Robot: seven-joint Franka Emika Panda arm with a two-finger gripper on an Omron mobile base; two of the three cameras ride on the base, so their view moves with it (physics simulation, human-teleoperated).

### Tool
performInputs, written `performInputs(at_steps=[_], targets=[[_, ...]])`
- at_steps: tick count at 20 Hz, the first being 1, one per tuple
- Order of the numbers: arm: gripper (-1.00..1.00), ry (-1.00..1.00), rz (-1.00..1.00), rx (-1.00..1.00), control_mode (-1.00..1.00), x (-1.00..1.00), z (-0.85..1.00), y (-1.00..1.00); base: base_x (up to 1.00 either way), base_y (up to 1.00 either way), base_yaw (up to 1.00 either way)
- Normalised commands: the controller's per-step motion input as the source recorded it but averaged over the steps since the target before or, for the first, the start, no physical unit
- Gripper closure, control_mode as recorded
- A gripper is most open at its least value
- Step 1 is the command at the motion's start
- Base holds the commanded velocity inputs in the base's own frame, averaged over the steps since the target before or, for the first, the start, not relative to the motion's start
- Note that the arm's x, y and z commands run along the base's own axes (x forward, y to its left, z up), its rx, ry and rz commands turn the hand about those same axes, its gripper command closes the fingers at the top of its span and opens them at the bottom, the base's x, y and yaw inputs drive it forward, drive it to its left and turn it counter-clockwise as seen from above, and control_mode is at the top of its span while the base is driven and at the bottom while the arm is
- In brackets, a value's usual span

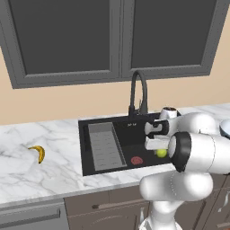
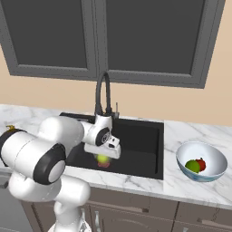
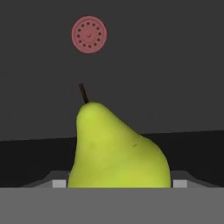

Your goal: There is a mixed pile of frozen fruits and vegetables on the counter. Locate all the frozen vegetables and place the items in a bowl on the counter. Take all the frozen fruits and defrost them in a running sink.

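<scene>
Sink (image 1: pixel 96 168): black rectangular basin set into the white marble table (image 1: pixel 27 173); I log a grey ribbed tray (image 1: pixel 105 146) on its left side, a reddish round drain (image 1: pixel 136 160) on the floor toward the front, and a tall black arched faucet (image 1: pixel 138 92) at the back rim. Claw (image 2: pixel 103 156): I see it hanging over the sink basin, pointing down, grasping a yellow-green pear (image 3: pixel 116 151); in the hand view the pear sits between the tips with its dark stem pointing toward the drain, and the black basin floor lies beyond it. In the left base view the pear shows as a small yellow-green spot just right of the drain. Bowl (image 2: pixel 213 158): pale blue-white, on the table to the right of the sink, apart from it; contents as I read them, one green round piece (image 2: pixel 192 166) and one red round piece (image 2: pixel 201 164), touching each other. Banana (image 1: pixel 38 153): yellow, curved, dark tips, lying alone on the table well to the left of the sink. Above the table, I note dark grey wall cabinets (image 1: pixel 112 36) with closed doors.
</scene>
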Motion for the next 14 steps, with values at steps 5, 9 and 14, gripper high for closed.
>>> performInputs(at_steps=[5,9,14], targets=[[1.0,0.07,0.02,0.04,-1.0,0.31,-0.2,-0.4,0.0,0.0,0.0],[1.0,0.08,0.0,0.02,-1.0,0.43,-0.12,-0.32,0.0,0.0,0.0],[1.0,0.1,-0.01,0.0,-1.0,0.43,-0.16,-0.16,0.0,0.0,0.0]])
